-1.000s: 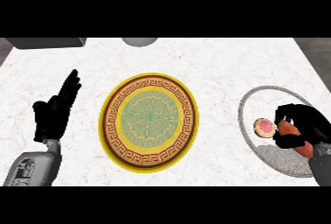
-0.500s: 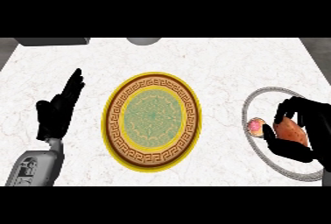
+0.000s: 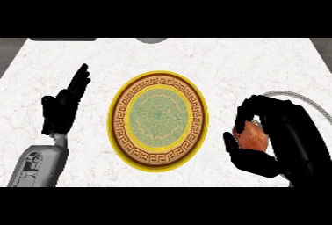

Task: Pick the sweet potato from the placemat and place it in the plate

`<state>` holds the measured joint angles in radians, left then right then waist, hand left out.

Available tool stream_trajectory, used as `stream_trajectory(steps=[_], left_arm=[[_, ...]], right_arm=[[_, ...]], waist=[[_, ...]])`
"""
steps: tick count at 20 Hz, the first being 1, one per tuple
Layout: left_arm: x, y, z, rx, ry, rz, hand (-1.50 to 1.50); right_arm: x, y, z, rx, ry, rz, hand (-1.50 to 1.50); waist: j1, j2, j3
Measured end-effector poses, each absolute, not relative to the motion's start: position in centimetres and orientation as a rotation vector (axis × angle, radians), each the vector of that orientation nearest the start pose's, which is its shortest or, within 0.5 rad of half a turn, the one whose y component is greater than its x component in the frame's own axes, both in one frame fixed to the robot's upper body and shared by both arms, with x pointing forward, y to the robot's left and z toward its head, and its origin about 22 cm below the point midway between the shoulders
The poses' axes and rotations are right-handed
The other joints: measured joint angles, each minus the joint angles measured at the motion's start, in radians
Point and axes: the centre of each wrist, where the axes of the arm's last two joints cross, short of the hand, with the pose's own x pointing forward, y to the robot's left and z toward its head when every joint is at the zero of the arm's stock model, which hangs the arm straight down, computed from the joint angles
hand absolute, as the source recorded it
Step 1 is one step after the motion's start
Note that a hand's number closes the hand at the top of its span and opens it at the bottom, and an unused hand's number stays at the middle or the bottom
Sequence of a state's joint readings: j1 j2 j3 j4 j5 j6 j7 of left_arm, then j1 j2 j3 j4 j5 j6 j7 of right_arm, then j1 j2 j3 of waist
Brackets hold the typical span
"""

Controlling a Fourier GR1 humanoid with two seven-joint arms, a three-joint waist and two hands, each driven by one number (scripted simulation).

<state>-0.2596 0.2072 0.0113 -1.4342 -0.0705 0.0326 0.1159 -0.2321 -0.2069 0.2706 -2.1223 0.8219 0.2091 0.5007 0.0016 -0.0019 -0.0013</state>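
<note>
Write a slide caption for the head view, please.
Right hand curled round a sweet potato, right of the yellow plate; left hand rests open.

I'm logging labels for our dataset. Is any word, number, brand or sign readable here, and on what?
None: no text can be read anywhere.
The plate carries only a key-pattern border and a green ornament, no letters.
The sweet potato in the right hand, the placemat, the left hand and the counter bear no writing.
</note>
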Motion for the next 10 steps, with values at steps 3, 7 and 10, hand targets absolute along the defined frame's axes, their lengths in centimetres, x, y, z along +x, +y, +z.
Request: stream_trajectory(steps=[3,7,10], left_arm=[[30.0,25.3,4.1,0.216,-1.567,-0.223,0.0],[30.7,25.1,4.1,0.21,-1.56,-0.221,0.0],[30.9,25.3,4.3,0.213,-1.567,-0.225,0.0]], right_arm=[[23.1,-14.2,16.9,-0.762,-1.72,0.827,1.5],[25.3,-10.6,16.0,-0.701,-1.711,0.854,1.5],[26.5,-7.9,14.5,-0.684,-1.684,0.882,1.5]], waist=[[0.006,0.001,0.0],[0.007,0.003,0.001],[0.01,0.004,0.001]])
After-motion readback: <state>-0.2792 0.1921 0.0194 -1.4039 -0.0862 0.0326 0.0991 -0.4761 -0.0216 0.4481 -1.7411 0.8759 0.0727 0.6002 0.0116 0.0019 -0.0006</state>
